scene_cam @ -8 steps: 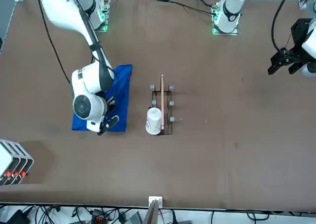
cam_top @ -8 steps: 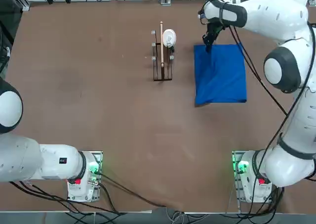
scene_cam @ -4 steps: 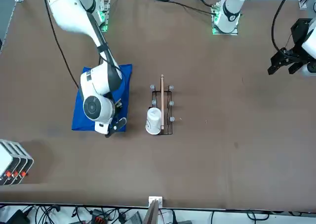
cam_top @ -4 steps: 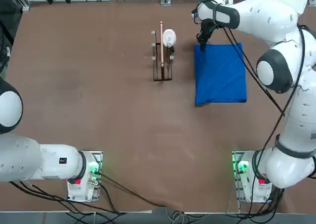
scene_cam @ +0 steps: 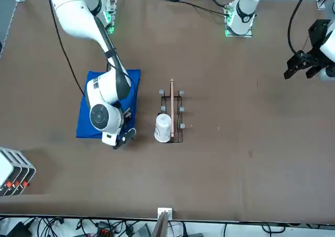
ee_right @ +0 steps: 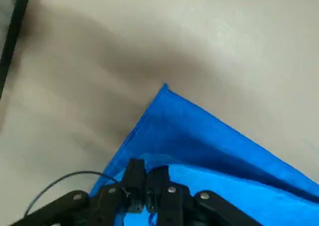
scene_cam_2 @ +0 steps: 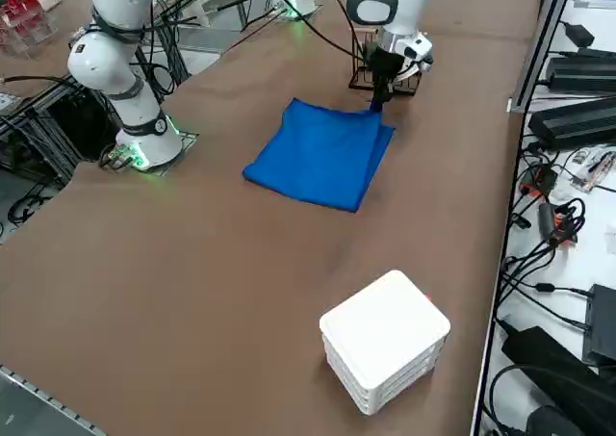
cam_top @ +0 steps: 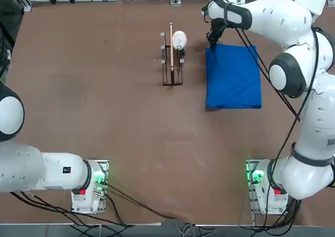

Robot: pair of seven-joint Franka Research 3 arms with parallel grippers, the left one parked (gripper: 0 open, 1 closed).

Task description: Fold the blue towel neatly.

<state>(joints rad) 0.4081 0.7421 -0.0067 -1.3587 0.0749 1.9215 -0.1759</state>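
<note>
The right hand [cam_top: 211,40], fingers closed together, is pinching the towel [cam_top: 233,77] by its far corner, the cloth lying folded toward the worktop's near edge.

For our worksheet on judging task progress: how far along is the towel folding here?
Done: the bright royal-blue cloth towel lies as a tidy rectangle on the brown table, seemingly folded once already. In hand: the right end effector, fingers together, is at the towel's far corner, beside the wire rack. Left: probably another fold, though that is a judgement.
</note>
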